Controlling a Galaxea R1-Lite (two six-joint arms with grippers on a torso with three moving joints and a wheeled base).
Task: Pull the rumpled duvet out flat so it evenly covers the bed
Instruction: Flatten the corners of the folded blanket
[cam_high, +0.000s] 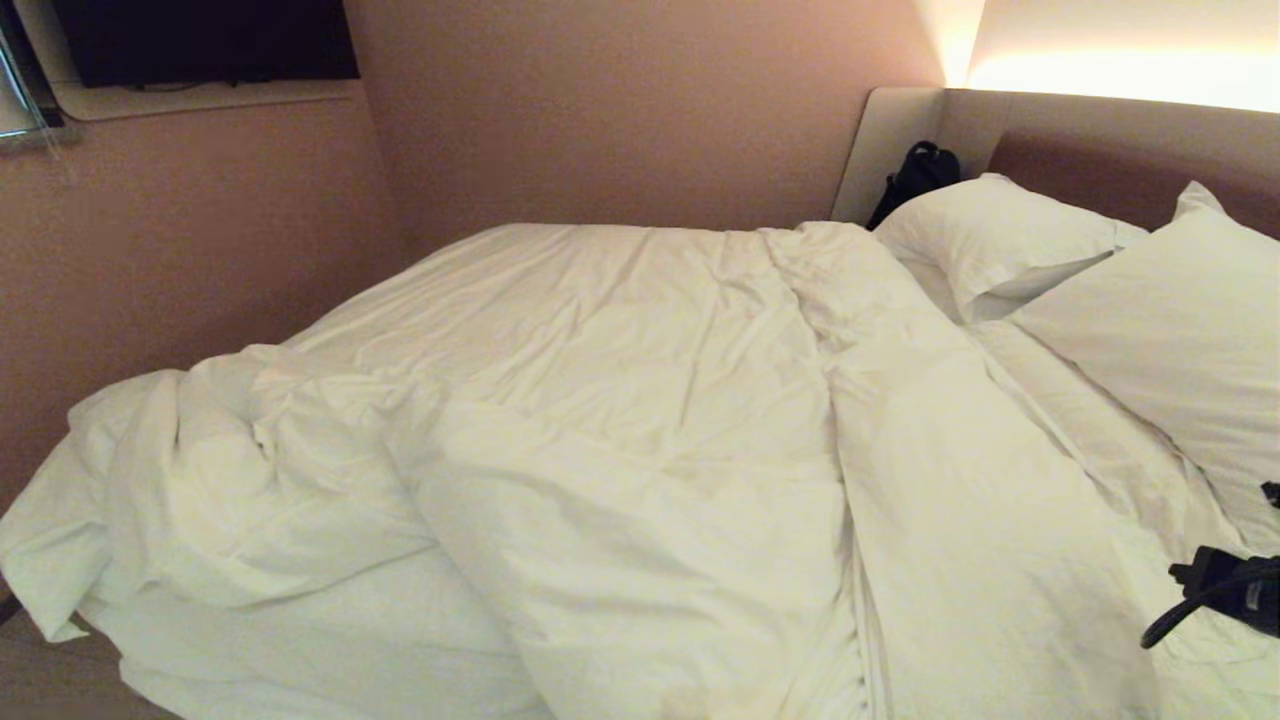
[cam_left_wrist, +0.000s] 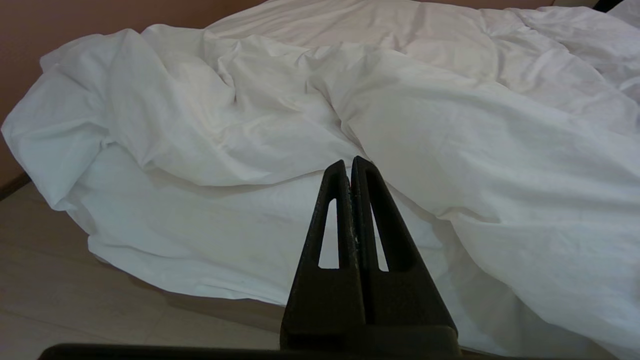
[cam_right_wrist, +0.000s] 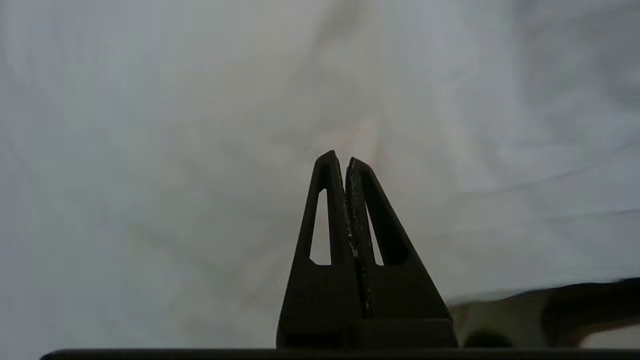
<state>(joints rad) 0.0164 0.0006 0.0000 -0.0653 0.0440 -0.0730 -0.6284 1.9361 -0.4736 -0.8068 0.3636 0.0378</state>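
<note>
The white duvet (cam_high: 620, 400) lies creased over the bed (cam_high: 1095, 425), with its foot end bunched in a heap at the near left corner (cam_high: 200, 470). A strip of flat sheet shows between the duvet's folded edge and the pillows. In the left wrist view the left gripper (cam_left_wrist: 349, 162) hangs shut and empty in front of the rumpled duvet (cam_left_wrist: 450, 130), clear of the cloth. The right arm (cam_high: 1225, 590) reaches in at the right edge, low over the bedding. Its gripper (cam_right_wrist: 340, 157) is shut with nothing between the fingers, and white cloth (cam_right_wrist: 200, 150) fills its view.
Two plump pillows (cam_high: 1000, 240) (cam_high: 1180, 330) lean against the padded headboard (cam_high: 1120, 150). A black bag (cam_high: 915, 175) sits in the far corner by the wall. A dark screen (cam_high: 200, 40) hangs on the left wall. Beige floor (cam_left_wrist: 75, 300) lies beside the bed's foot corner.
</note>
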